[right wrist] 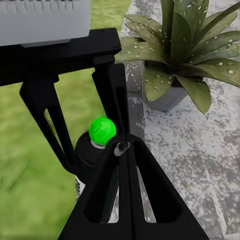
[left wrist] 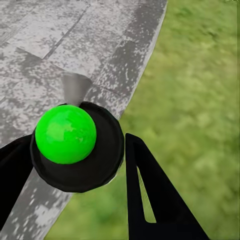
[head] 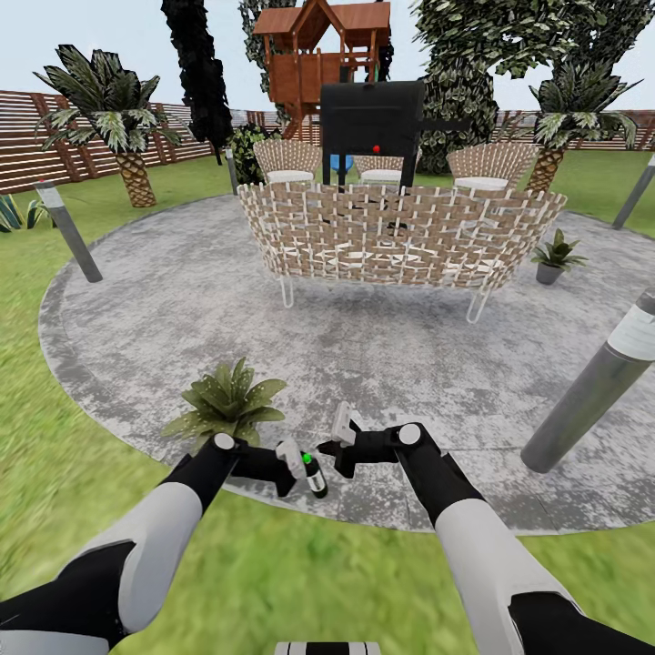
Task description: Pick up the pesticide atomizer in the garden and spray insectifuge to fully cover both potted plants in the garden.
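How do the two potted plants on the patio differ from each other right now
The near potted plant sits at the patio's front edge, just beyond the left gripper; the far potted plant stands beside the wicker sofa's right end. The near one's pot is partly hidden by leaves; the far one's grey pot shows. Both are low green rosettes.

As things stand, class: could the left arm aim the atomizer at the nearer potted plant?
Probably yes. The left gripper holds the atomizer close beside the nearer potted plant, with nothing between them.

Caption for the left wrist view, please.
Left gripper shut on the green-topped pesticide atomizer, held over the patio's edge beside the lawn.
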Available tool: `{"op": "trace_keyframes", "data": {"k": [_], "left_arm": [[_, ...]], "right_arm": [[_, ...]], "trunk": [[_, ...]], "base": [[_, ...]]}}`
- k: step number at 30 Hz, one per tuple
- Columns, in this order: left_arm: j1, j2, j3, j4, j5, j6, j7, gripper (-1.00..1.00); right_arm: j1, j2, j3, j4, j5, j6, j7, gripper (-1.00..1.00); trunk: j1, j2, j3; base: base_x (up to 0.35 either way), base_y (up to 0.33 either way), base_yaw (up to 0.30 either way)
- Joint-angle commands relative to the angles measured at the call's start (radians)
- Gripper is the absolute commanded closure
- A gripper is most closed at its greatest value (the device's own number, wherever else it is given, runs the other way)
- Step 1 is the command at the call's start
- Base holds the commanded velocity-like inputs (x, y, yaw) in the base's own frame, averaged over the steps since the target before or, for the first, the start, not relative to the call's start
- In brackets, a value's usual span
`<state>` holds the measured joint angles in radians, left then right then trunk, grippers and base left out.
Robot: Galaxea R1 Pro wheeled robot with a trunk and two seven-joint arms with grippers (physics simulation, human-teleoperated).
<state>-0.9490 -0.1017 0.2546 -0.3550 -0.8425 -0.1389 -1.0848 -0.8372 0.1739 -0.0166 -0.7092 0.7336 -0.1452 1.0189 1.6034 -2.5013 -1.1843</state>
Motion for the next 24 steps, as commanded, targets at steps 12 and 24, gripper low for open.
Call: {"op": "trace_keyframes", "data": {"k": [12, 24], "left_arm": [[-0.002, -0.008, 0.008, -0.001, -0.009, -0.008, -0.009, 1.0], [-0.011, -0.016, 0.009, -0.002, -0.008, -0.008, -0.009, 1.0]], "right_arm": [[0.0, 0.001, -0.002, -0.001, 0.01, -0.01, 0.001, 1.0], [0.0, 0.001, -0.003, -0.001, 0.01, -0.01, 0.0, 1.0]], "trunk": [[0.0, 0.0, -0.001], [0.0, 0.0, -0.001]], "base": [[0.0, 0.0, 0.0], [0.0, 0.0, 0.0]]}}
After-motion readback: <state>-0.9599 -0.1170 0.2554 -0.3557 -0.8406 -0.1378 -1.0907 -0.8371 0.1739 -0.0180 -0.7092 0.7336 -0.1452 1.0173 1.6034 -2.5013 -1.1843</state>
